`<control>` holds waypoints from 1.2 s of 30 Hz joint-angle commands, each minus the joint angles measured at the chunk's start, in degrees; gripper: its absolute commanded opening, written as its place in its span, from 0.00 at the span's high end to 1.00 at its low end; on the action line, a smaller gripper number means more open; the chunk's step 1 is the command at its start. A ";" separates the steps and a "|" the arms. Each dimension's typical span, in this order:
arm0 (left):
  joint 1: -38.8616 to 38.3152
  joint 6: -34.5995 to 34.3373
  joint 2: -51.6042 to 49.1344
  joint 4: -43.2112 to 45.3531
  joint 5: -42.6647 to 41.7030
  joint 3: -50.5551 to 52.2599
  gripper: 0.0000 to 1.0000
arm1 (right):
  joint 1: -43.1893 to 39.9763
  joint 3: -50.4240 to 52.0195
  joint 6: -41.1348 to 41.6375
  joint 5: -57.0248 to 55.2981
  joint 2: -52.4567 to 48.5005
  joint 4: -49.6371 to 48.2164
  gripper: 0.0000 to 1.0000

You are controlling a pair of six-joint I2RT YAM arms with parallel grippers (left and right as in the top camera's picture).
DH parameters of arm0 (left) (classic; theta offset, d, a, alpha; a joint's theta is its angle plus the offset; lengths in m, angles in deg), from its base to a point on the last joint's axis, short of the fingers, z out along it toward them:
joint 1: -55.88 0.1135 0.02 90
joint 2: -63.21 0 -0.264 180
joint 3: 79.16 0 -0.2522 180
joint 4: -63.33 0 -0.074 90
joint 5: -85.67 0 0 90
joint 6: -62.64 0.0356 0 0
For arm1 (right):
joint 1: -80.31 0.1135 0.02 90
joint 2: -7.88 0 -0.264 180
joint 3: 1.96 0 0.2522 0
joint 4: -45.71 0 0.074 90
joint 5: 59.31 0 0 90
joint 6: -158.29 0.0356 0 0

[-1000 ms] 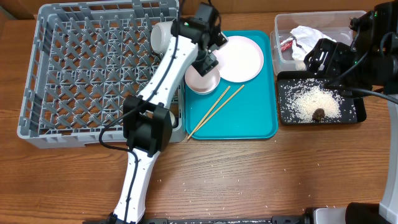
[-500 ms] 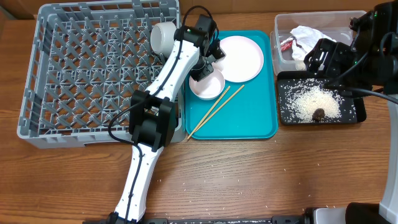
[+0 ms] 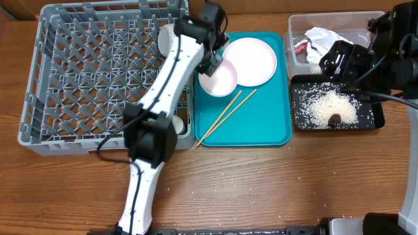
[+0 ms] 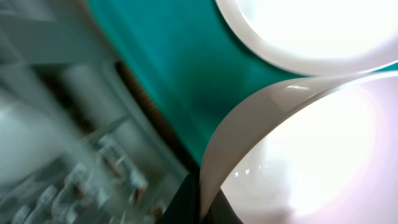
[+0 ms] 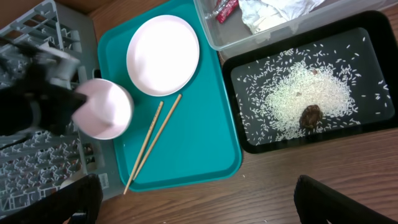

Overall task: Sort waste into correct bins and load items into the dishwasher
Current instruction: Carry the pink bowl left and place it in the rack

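My left gripper [image 4: 202, 202] is shut on the rim of a white bowl [image 3: 220, 79], tilted above the left part of the teal tray [image 3: 261, 127]. In the left wrist view the bowl's wall [image 4: 249, 124] stands pinched between the dark fingers [image 4: 180, 205]. A white plate [image 3: 256, 60] and wooden chopsticks [image 3: 226, 116] lie on the teal tray. Another white bowl [image 3: 168, 38] sits in the grey dish rack [image 3: 98, 78]. My right gripper [image 5: 199, 186] hangs open and empty high over the table. The clear tub [image 3: 339, 23] holds a napkin [image 3: 323, 36] and a red wrapper [image 3: 300, 46]. Rice [image 3: 326, 104] and a brown lump [image 3: 334, 119] lie in the black tray [image 3: 375, 121].
The rack's right wall stands right beside the teal tray's left edge. A small white round thing [image 3: 176, 123] shows at the rack's near right corner. Scattered rice grains [image 3: 196, 192] dot the black tray.
The left gripper has shut on the bowl's rim and tipped the bowl up, shifting it slightly towards the back. The right arm has not moved.
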 commanded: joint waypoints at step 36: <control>-4.39 -63.06 3.93 -20.06 75.60 20.79 0.96 | -0.15 -0.37 0.00 -0.66 0.31 -0.31 0.00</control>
